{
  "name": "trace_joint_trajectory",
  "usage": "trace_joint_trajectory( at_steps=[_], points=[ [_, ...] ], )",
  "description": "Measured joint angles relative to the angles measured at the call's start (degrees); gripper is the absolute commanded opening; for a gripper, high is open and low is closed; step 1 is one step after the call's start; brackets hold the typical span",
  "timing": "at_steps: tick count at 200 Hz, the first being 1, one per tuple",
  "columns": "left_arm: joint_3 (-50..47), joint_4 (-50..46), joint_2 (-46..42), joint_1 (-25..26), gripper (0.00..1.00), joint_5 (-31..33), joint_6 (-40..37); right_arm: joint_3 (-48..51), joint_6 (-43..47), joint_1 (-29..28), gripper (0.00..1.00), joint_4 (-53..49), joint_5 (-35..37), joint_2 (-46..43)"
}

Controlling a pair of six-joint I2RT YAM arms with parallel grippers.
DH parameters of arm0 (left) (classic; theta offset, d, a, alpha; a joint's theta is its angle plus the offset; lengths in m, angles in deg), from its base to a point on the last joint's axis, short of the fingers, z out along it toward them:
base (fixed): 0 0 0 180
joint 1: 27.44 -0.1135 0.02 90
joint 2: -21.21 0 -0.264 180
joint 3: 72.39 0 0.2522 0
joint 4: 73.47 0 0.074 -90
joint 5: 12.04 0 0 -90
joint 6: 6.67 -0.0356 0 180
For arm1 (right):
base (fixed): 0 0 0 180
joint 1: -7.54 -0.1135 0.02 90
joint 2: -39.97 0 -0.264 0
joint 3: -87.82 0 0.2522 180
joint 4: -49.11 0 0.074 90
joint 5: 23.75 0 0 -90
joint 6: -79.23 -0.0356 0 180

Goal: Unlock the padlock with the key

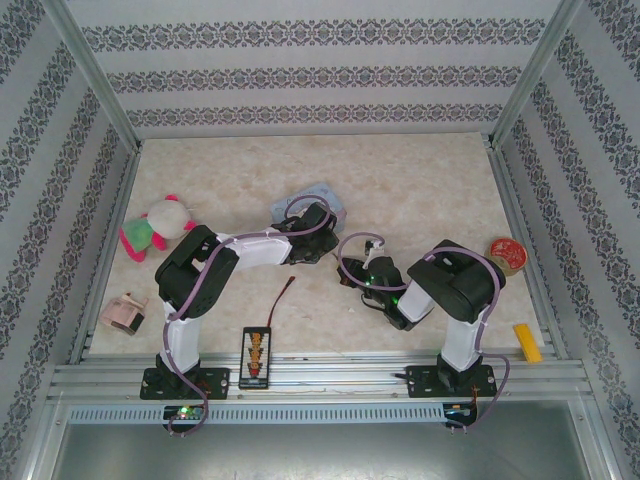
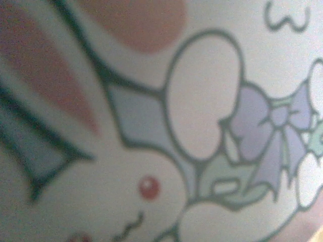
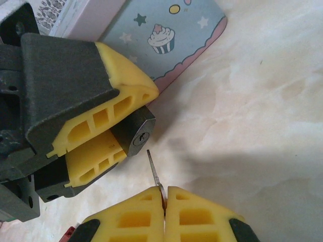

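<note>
Marble-look tabletop: L pincer clamps padlock, R pincer pinches key, tip near keyhole; cupcake-print tin behind.

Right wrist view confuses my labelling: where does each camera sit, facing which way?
Top external: above and behind, looking down on the table; both arms show.
Left wrist: close against the tin, its bunny print blurred.
Right wrist: behind right hand pinching the key, facing left hand holding the padlock.
All three share the tin.
</note>
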Motion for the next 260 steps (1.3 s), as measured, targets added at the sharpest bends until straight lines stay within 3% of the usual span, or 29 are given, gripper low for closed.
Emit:
trace_joint_trajectory(
  at_steps=[260],
  points=[
    [-0.3, 1.3, 0.0, -0.2, 0.06, -1.4, 0.4, 0.0, -2.0, 0.0, 0.00, 7.1, 1.6, 3.8]
  ],
)
